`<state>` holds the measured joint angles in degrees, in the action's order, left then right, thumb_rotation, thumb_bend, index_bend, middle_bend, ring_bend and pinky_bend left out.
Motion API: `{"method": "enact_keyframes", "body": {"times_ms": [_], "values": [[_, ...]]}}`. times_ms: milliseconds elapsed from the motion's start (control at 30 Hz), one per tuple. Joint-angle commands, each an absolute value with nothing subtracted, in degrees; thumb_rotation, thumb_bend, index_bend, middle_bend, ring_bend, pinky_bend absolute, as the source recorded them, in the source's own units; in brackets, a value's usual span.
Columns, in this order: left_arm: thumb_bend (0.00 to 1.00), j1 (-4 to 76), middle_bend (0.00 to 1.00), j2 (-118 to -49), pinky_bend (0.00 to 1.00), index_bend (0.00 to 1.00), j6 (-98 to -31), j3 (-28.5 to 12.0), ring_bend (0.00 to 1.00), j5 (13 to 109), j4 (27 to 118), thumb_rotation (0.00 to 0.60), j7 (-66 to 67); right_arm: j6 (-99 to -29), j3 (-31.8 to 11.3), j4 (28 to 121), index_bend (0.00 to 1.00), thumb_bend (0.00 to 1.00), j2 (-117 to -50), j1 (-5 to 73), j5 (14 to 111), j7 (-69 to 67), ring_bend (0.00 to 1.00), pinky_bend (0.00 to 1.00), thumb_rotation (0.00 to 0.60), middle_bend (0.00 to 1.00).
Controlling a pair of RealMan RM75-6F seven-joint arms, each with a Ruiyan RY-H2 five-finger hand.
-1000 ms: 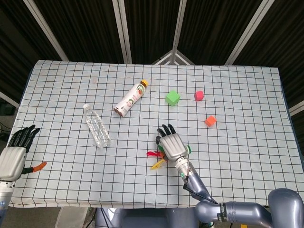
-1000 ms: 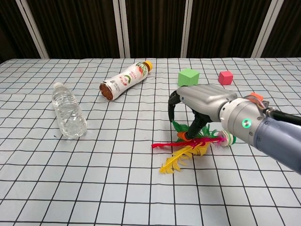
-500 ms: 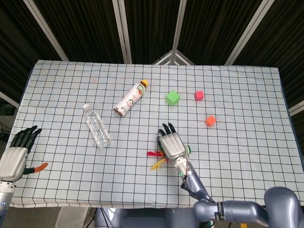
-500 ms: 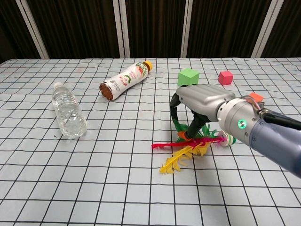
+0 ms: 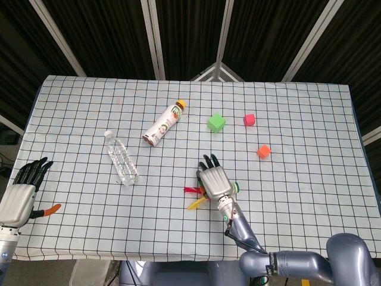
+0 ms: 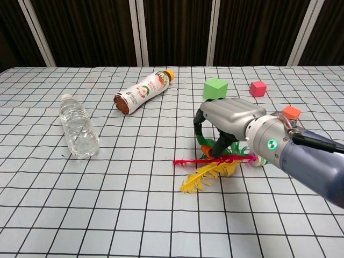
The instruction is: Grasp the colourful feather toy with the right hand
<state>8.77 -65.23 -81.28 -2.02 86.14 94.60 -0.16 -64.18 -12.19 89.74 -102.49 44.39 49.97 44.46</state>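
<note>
The colourful feather toy [image 6: 201,177] lies just right of the table's middle, with red, yellow and green feathers fanning to the left [image 5: 193,190]. My right hand [image 6: 231,115] arches over its body, fingers curled down around it and the thumb closing under the orange part. In the head view the right hand [image 5: 214,182] covers most of the toy. The feathers sit slightly off the cloth. My left hand [image 5: 21,193] hangs at the table's near left edge, fingers spread, holding nothing.
A clear water bottle [image 6: 79,133] lies to the left and a tea bottle [image 6: 143,92] lies behind it. A green cube [image 6: 215,87], a red cube [image 6: 258,88] and an orange cube [image 6: 291,113] stand beyond the right hand.
The right hand's fingers have tightened on the toy. The red and yellow feathers have shifted up and slightly left with it. The left hand has barely moved.
</note>
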Motion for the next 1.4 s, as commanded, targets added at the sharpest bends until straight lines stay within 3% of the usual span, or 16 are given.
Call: {"method": "enact_keyframes", "body": {"times_ms": [33,267,767,1000,1400], "values": [[0.0,8.76,0.0,-65.21,0.0,0.0,-81.32,-2.0,0.0,86.19,94.62,0.6,-0.19,-64.35,-11.9,89.67,0.55,0.54,-102.73,44.35,49.98,44.33,0.0,0.0,0.6,0.24],[0.0,8.74,0.0,-65.15,0.0,0.0,-81.33,-1.88,0.0,86.31,94.77,0.6,-0.22,-64.78,-11.47,89.76,0.55,0.6,-102.91,44.27,50.07,44.14,0.0,0.0,0.6,0.24],[0.0,8.73,0.0,-65.23,0.0,0.0,-81.44,-1.83,0.0,86.4,94.69,0.6,-0.23,-66.11,-11.08,92.8,0.55,0.6,-101.12,43.97,50.31,44.66,0.0,0.0,0.6,0.24],[0.0,8.64,0.0,-65.15,0.0,0.0,-81.7,-1.86,0.0,86.44,94.7,0.6,-0.31,-68.86,-10.58,98.03,0.55,0.6,-95.82,42.31,51.76,45.12,0.0,0.0,0.6,0.24],[0.0,8.58,0.0,-65.38,0.0,0.0,-81.52,-1.63,0.0,86.34,94.82,0.6,0.5,-73.86,-9.06,108.44,0.55,0.6,-80.64,36.8,55.63,42.47,0.0,0.0,0.6,0.24]]}}
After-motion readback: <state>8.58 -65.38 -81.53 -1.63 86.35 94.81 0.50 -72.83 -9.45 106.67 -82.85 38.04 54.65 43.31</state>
